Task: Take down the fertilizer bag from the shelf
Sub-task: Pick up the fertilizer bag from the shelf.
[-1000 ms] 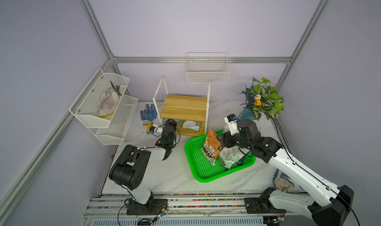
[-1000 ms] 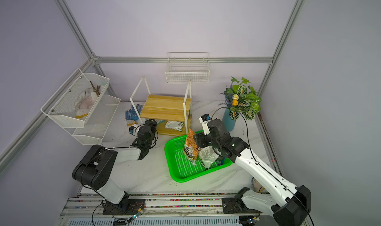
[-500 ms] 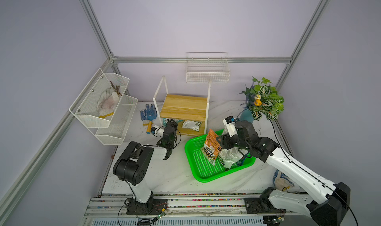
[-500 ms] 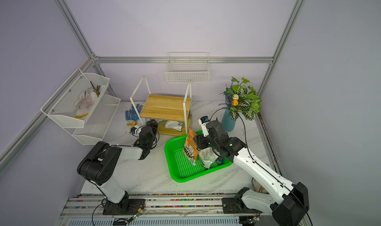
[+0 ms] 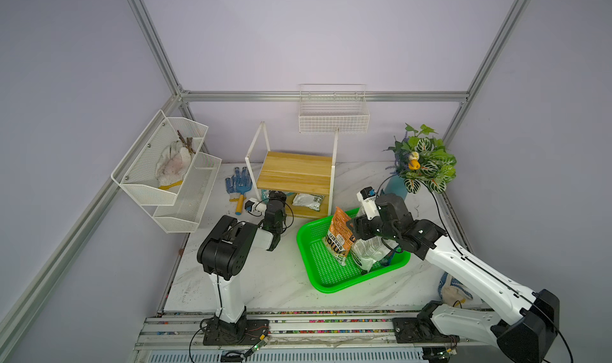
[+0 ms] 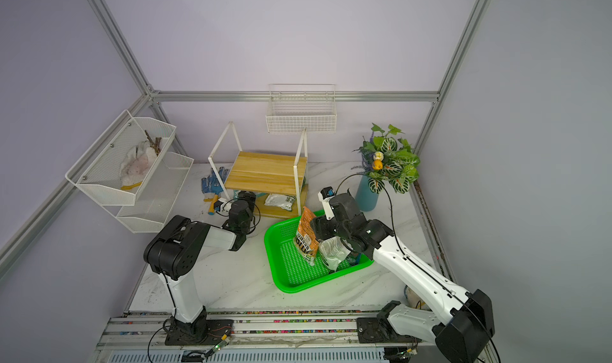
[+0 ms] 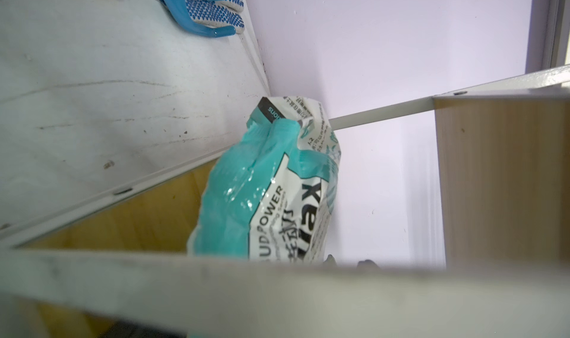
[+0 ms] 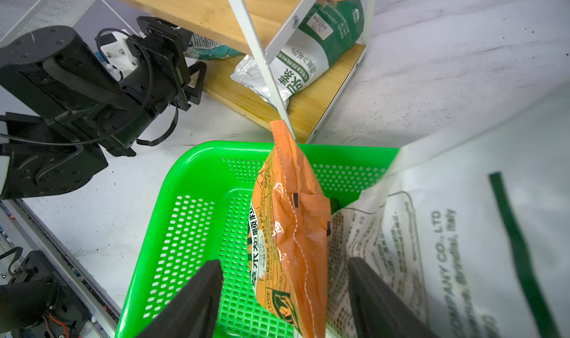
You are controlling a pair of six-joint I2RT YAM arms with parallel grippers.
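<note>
Starting at the right hand (image 8: pixel 285 262), we see its two black fingers (image 8: pixel 197 299) spread wide, one on each side of an orange fertilizer bag (image 8: pixel 290 222). A gap shows on both sides, so the hand grips nothing. That bag stands upright in a green basket (image 8: pixel 191 228), off the shelf. Just beside it in the same basket leans a white bag (image 8: pixel 462 244) with green print. In both top views the basket sits on the desk (image 5: pixel 265 278) right of centre, just in front of the shelf (image 5: pixel 294 170).

Turning to the left hand (image 5: pixel 277 197), we find it tucked under the shelf's top board, at the left end of the lower board. In the right wrist view its jaws stand far apart. The left wrist view hides the fingers behind a blurred white frame bar, so we cannot tell whether they touch anything. Right ahead of this hand a teal fertilizer bag (image 7: pixel 262 197) lies on the lower board. A green and silver bag (image 8: pixel 308 52) lies at the right end of that same board.

The shelf stands at the middle of the desk's rear edge. Blue gloves (image 5: pixel 236 182) lie beside it toward the rear left corner, and a potted plant (image 5: pixel 425 165) fills the rear right corner.
</note>
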